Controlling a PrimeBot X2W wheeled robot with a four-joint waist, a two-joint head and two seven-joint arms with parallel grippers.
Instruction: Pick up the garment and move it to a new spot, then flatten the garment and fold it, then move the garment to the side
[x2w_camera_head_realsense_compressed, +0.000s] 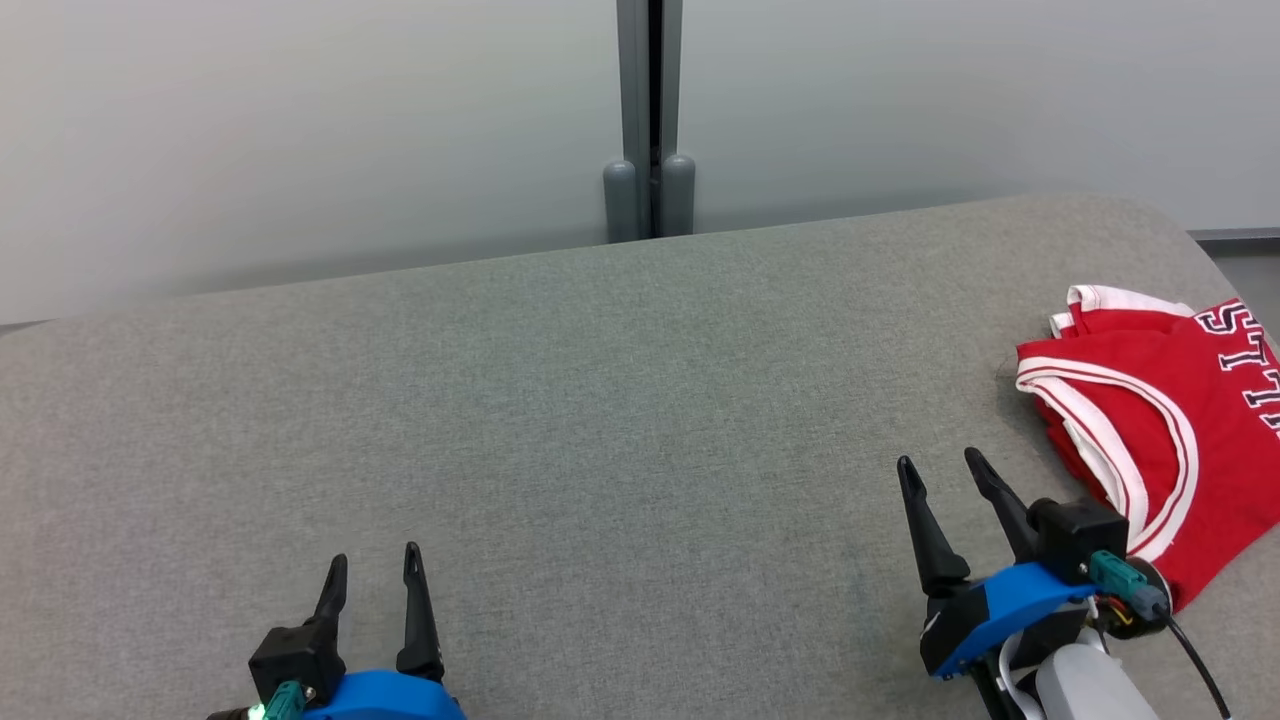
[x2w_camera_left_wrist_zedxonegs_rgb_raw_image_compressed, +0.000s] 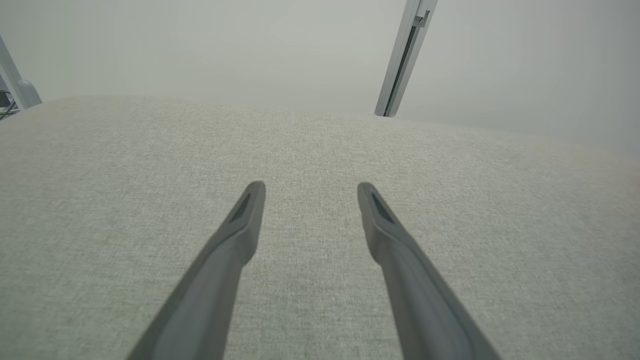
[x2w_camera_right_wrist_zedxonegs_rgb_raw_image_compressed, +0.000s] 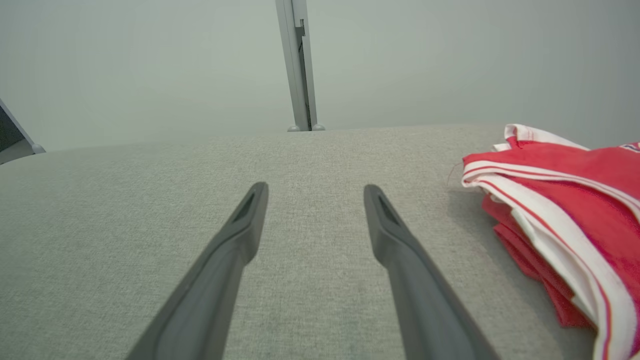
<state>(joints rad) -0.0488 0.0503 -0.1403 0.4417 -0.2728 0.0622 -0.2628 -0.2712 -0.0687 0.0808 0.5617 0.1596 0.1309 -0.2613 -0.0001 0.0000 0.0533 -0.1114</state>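
The left gripper (x2w_camera_head_realsense_compressed: 374, 555) is low over the grey cloth-covered table (x2w_camera_head_realsense_compressed: 600, 400), near the robot's side. Its two long dark fingers are spread wide. They hold nothing and there is only grey cloth between them.

The right gripper (x2w_camera_head_realsense_compressed: 938, 458) is wide open too, and it holds nothing. Its fingers point up the table and lean a little to the left. They do not touch the red sleeveless garment with white stripes along its edges (x2w_camera_head_realsense_compressed: 1150, 420).

That garment lies folded on the right side of the table, near the round far corner. It is just beside the right gripper, on its right. Part of it runs off the right edge of the head view.

The head view shows both grippers at once, and big dark letters with white edges (x2w_camera_head_realsense_compressed: 1245, 360) on the garment. The right wrist view sees the garment from low down, so its folds look stacked on each other. The left wrist view shows its own fingers (x2w_camera_left_wrist_zedxonegs_rgb_raw_image_compressed: 240, 225) over the table. All three views show a grey upright post (x2w_camera_head_realsense_compressed: 649, 120) against the pale wall behind the table.
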